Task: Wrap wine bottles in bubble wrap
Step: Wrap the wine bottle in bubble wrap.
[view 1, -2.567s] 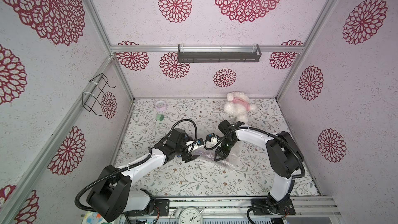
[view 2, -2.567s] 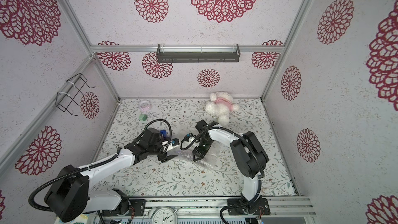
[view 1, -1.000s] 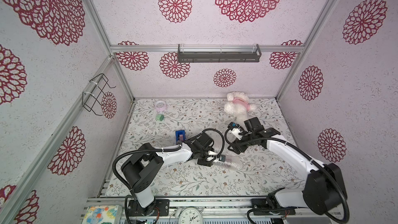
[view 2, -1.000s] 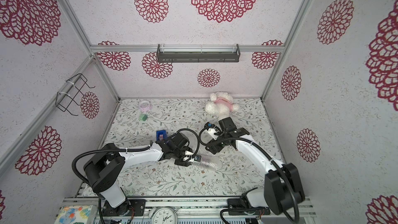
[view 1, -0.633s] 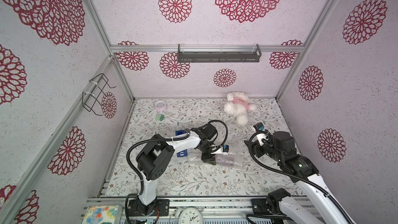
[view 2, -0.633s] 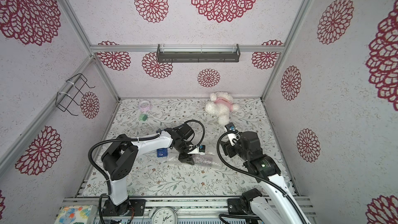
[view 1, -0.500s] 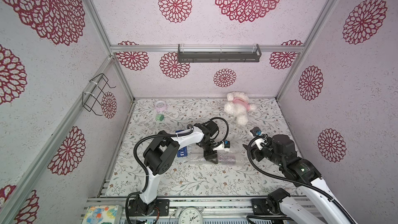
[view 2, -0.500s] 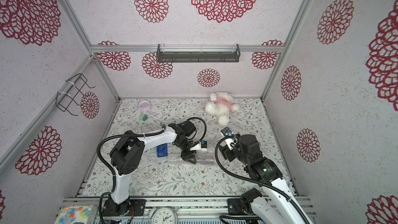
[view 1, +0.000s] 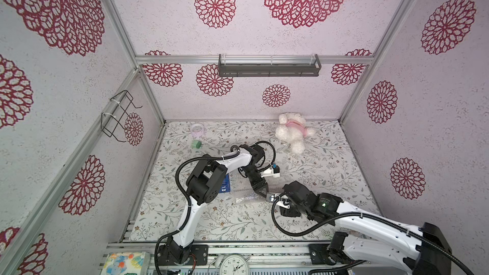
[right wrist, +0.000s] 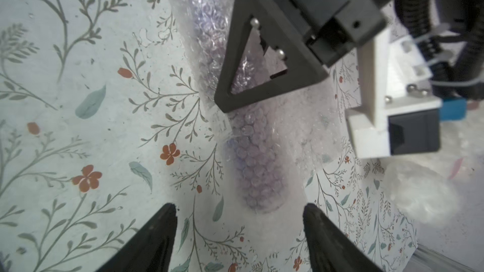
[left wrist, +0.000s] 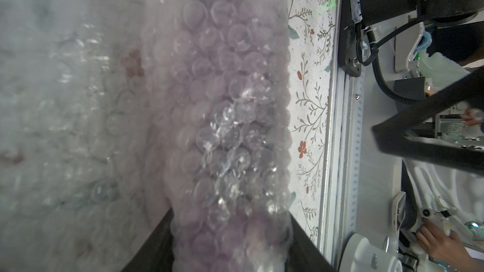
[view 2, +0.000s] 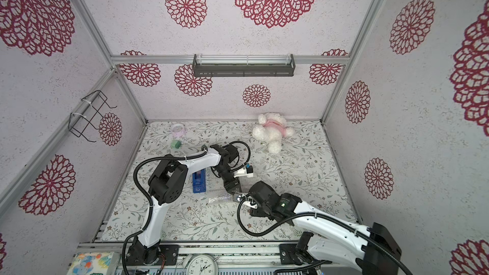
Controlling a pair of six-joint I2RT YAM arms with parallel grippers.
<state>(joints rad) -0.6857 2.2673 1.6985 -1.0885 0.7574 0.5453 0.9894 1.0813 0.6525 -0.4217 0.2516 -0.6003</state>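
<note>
Floral mat [view 1: 330,175], edges well off — left gripper [view 1: 260,188] tight on bubble wrap [right wrist: 309,132] round bottle [right wrist: 259,168], right gripper [right wrist: 239,206] agape.

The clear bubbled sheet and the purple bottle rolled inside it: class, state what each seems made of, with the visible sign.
The clear bubbled sheet: thin plastic film, glossy; rows of round air pockets catch bright glints. The purple bottle: probably glass, smooth; only a purple-tinted cylinder shows through the wrap, so hard plastic is possible.
</note>
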